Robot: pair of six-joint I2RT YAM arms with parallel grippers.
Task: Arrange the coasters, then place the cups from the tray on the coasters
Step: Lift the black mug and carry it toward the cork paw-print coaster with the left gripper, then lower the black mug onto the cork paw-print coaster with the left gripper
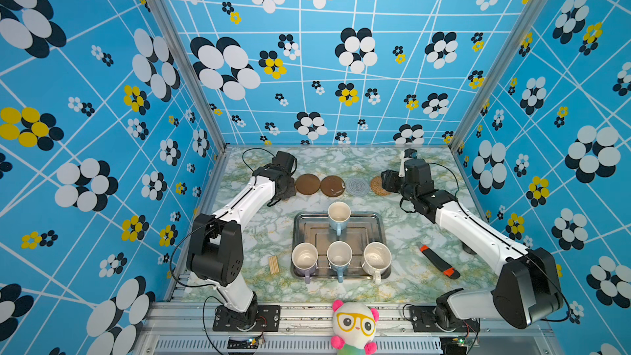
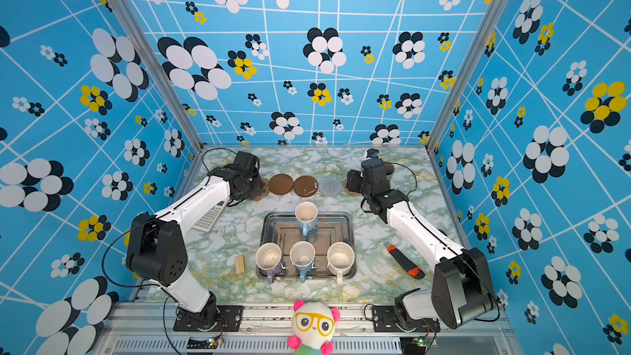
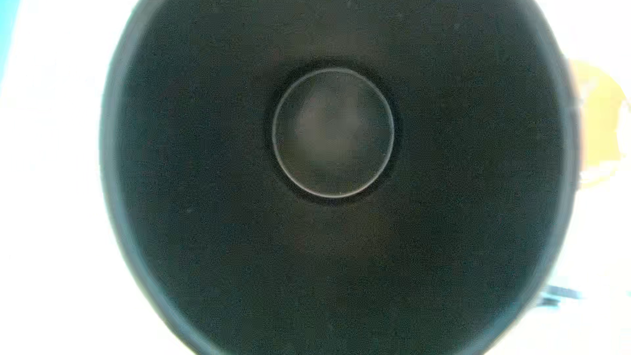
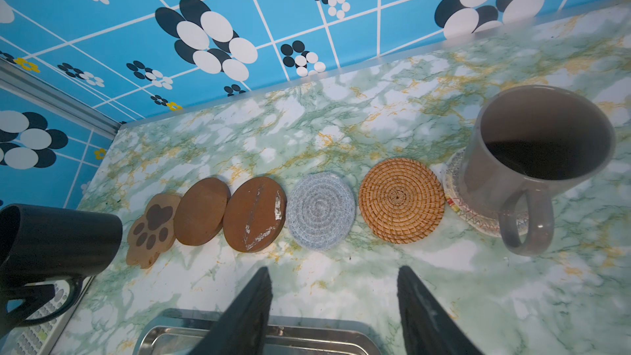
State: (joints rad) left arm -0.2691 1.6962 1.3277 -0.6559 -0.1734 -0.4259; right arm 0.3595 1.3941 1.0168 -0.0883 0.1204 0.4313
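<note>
Six coasters lie in a row near the back wall: the paw [image 4: 152, 230], two brown discs [image 4: 201, 211] [image 4: 254, 213], the grey-blue round [image 4: 321, 211], the rattan round [image 4: 401, 199] and the pale one [image 4: 452, 182]. A grey cup [image 4: 532, 165] stands on the pale one. My left gripper [image 1: 286, 188], hidden under its wrist, is shut on the black cup [image 4: 58, 240], which hangs tilted beside the paw coaster. The cup's dark inside [image 3: 334, 131] fills the left wrist view. My right gripper [image 4: 334, 269] is open and empty, between the tray [image 1: 380, 230] and the coaster row. Several cups stand in the tray, among them a light blue one [image 1: 339, 216].
A calculator [image 2: 210, 218] lies under the left arm. A small wooden block [image 1: 273, 264] lies left of the tray and a black-and-orange tool [image 1: 439, 262] right of it. A plush panda [image 1: 355, 326] sits at the front rail. Patterned walls close in three sides.
</note>
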